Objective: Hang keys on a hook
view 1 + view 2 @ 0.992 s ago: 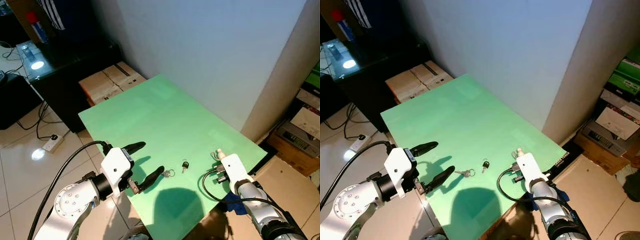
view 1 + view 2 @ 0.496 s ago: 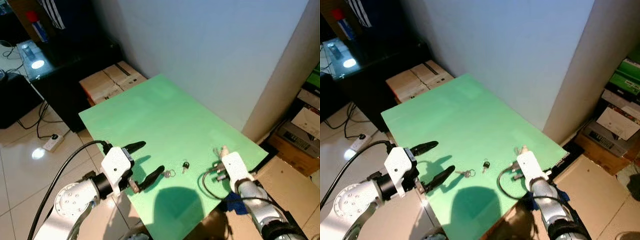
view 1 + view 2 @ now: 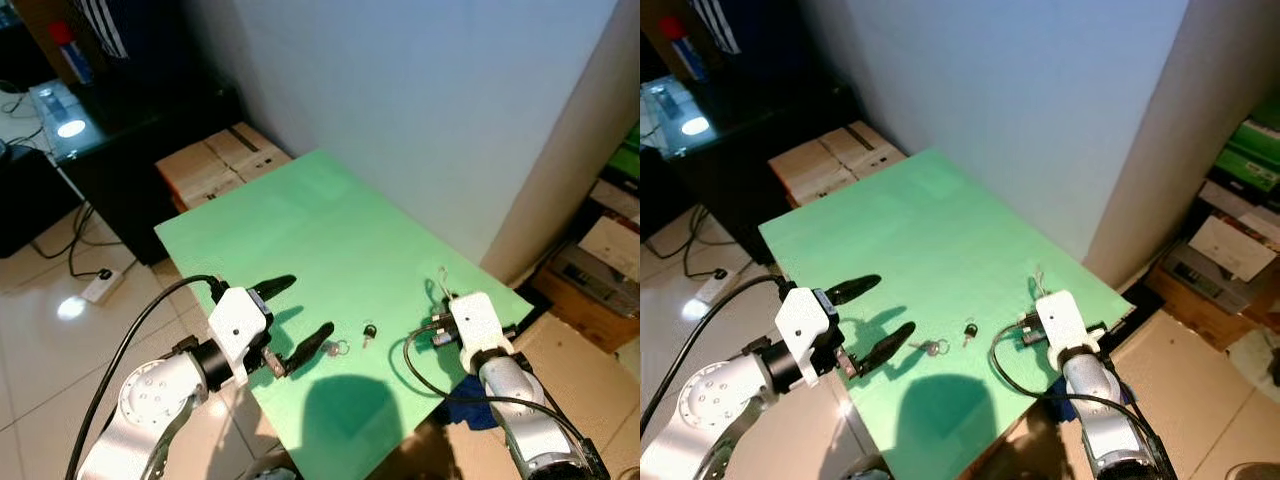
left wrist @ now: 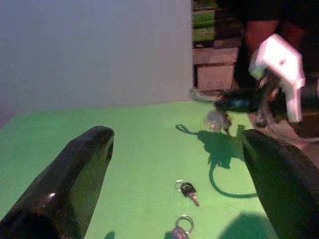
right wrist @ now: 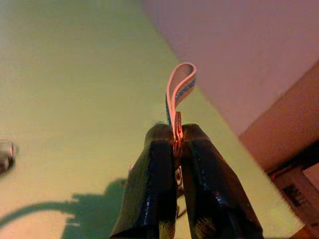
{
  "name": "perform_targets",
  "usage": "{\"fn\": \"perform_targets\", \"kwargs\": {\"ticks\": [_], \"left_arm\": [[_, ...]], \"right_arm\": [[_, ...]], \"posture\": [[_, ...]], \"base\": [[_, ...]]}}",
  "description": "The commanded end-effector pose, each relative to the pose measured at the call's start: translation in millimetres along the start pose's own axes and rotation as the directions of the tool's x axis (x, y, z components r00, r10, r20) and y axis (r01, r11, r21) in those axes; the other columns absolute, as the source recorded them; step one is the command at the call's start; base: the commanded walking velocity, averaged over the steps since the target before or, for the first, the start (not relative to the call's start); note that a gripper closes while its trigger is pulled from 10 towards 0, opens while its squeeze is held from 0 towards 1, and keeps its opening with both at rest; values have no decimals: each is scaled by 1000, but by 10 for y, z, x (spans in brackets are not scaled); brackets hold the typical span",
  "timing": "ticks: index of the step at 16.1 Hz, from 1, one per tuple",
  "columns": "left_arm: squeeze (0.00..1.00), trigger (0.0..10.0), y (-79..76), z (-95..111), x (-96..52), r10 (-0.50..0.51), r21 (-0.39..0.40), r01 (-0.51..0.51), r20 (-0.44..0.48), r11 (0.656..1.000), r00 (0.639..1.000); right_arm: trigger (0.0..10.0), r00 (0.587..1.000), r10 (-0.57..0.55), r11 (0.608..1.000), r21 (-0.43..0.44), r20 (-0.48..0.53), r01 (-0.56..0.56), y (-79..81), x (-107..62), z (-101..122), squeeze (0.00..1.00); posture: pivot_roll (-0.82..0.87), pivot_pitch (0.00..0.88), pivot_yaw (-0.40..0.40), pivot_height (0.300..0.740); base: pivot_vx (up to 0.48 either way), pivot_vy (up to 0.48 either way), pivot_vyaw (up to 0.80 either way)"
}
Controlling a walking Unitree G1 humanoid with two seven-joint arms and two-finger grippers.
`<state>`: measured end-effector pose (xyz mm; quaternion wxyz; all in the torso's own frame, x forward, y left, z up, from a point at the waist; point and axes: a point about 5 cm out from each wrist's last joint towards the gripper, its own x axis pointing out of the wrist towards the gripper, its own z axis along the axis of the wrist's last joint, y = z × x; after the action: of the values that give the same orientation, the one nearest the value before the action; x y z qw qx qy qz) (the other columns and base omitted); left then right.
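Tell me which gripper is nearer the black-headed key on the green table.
Right. The open left gripper hovers high to one side of the black-headed key. The right gripper, shut on a looped strap, is nearer, on the key's other side.

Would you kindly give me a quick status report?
Left gripper open, hovering by two keys on green table. Right gripper shut on strap loop. No hook seen.

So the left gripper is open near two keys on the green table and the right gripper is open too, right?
Not quite. The right gripper is shut on a strap loop, as the right wrist view shows. The left gripper is open near two keys on the green table.
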<state>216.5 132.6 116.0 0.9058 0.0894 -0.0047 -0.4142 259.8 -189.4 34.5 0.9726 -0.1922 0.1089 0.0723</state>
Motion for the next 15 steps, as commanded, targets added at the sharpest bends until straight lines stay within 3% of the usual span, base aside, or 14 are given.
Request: {"fn": "perform_targets", "kwargs": {"ticks": [1,4,5,6,7,8,10,13,15], "left_arm": [[0,10000,65,-19,13,46,19,-46,-7,999,999],[0,10000,142,42,97,150,-32,-148,66,988,986],[0,10000,184,73,115,200,-52,-196,88,979,976],[0,10000,239,109,134,271,-86,-262,118,961,955],[0,10000,268,125,137,309,-105,-296,132,949,942],[0,10000,313,160,144,362,-150,-341,152,928,919],[0,10000,344,190,148,393,-177,-365,169,914,904],[0,10000,311,256,178,355,-155,-329,196,932,914],[0,10000,261,231,164,331,-117,-315,171,942,928]], "right_arm": [[0,996,-11,1000,28,88,9,-29,18,239,0],[0,978,-23,999,52,208,13,-65,-27,636,0],[745,972,-17,997,77,234,-1,-54,-47,745,0],[4510,960,-5,991,126,280,-31,-25,-94,906,0],[10000,952,0,989,144,306,-46,-5,-120,986,0],[10000,938,9,980,184,346,-77,24,-160,1130,0],[10000,916,43,984,142,399,-108,63,-196,1289,0],[10000,894,84,983,108,440,-146,134,-215,1431,0],[10000,904,105,979,118,413,-168,180,-252,1401,0]], "posture": [[6,19,88,740],[-27,0,69,740],[-33,0,64,740],[-43,0,58,740],[-52,0,53,740],[-59,0,50,740],[-67,0,46,740],[-57,0,41,740],[-50,0,45,740]], "base": [[0,0,0],[0,0,0],[0,0,0],[0,0,0],[0,0,0],[0,0,0],[0,0,400],[0,0,800],[0,0,800]]}}
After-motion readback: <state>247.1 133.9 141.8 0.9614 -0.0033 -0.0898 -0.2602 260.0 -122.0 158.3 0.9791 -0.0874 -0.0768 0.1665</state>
